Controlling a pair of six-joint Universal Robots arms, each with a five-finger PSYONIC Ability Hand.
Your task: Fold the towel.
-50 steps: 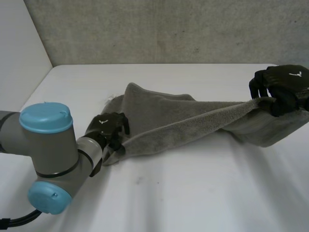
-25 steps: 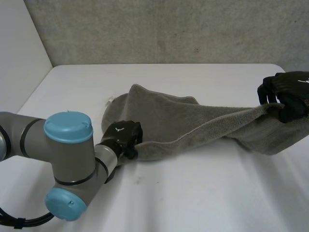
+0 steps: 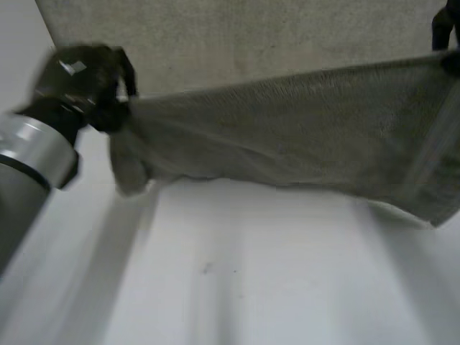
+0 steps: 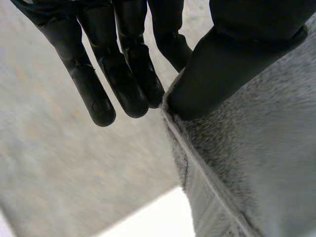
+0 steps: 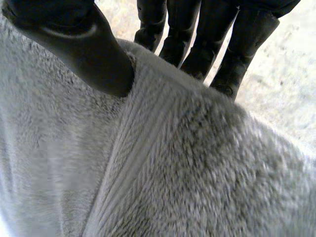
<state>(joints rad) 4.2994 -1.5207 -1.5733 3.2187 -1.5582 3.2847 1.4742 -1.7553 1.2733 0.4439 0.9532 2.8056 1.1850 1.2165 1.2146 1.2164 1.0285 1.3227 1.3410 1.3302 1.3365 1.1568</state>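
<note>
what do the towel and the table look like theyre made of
Towel: grey terry cloth, probably cotton; matte fuzzy pile with a flat ribbed hem band in the wrist views. Table: white and smooth, likely laminate or painted board; it shows soft shadows and no grain.

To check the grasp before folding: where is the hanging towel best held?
By its two top corners, on the hem, coming level from the side: thumb on one face, fingers on the other. The towel hangs stretched between the left robot hand and right robot hand, so that likely keeps it flat.
</note>
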